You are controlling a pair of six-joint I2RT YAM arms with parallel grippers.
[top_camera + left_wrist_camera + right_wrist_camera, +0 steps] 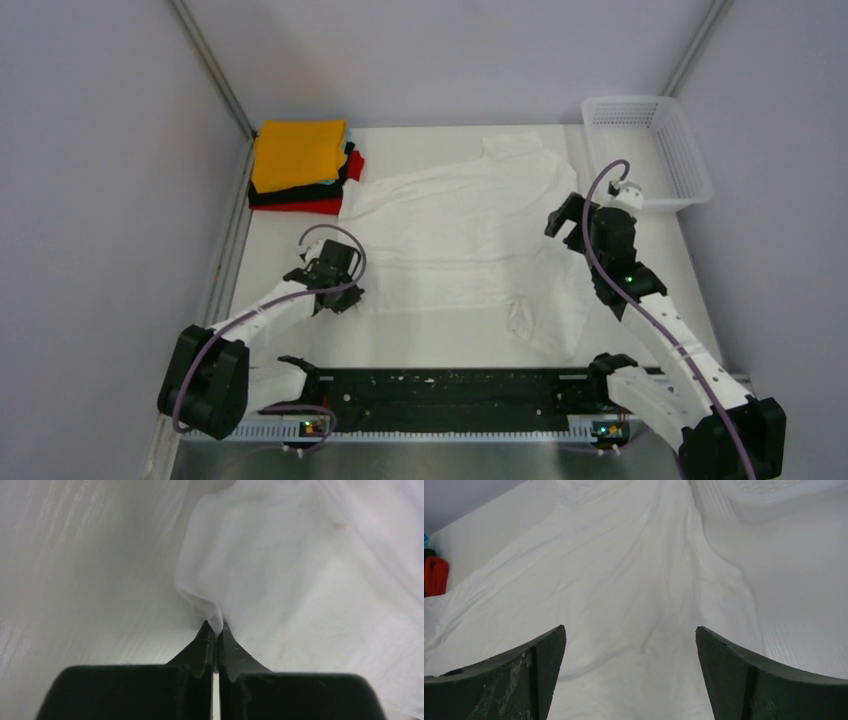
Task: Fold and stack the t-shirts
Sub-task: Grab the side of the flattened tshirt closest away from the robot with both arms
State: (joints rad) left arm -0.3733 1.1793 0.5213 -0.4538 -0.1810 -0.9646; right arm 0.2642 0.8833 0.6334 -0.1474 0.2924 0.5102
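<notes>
A wrinkled white t-shirt (470,235) lies spread across the middle of the table. My left gripper (345,296) is at its near left corner, shut on a pinched fold of the white cloth (212,611). My right gripper (566,218) is open and empty, held above the shirt's right side; its wrist view shows white cloth (624,590) between the spread fingers (544,652). A stack of folded t-shirts (300,165), orange on top with teal, black and red below, sits at the back left.
A white plastic lattice basket (650,150) stands at the back right, also seen in the right wrist view (774,495). Grey walls enclose the table on the left, back and right. A black rail (450,390) runs along the near edge between the arm bases.
</notes>
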